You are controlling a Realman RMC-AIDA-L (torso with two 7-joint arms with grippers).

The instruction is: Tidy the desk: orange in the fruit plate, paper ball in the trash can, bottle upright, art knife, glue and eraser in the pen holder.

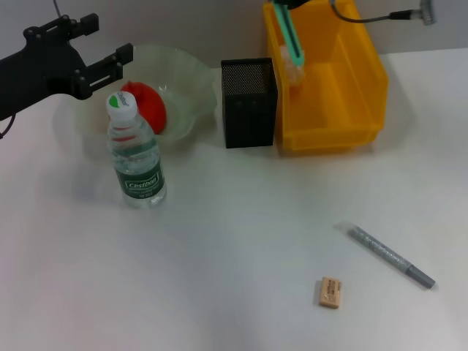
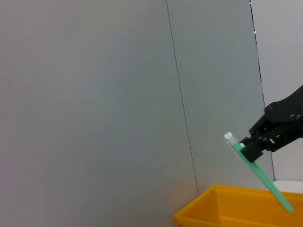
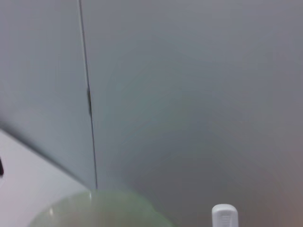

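White counter (image 1: pixel 241 292) with desk clutter resting on it.

At the back stand the pale-green fruit plate (image 1: pixel 191 77), the black mesh pen holder (image 1: pixel 248 110) and, touching its side, the yellow trash can (image 1: pixel 333 135). The bottle (image 1: pixel 134 157) stands upright just in front of the fruit plate. Nearer the front lie the tan eraser (image 1: pixel 330 292) and, close by, a grey pen-like tool (image 1: pixel 391 256), set at a slant.

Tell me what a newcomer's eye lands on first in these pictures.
Probably the bright yellow trash can at the back right, where the right end effector holds a green art knife near the black pen holder. Next, the orange in the fruit plate, behind the upright bottle.
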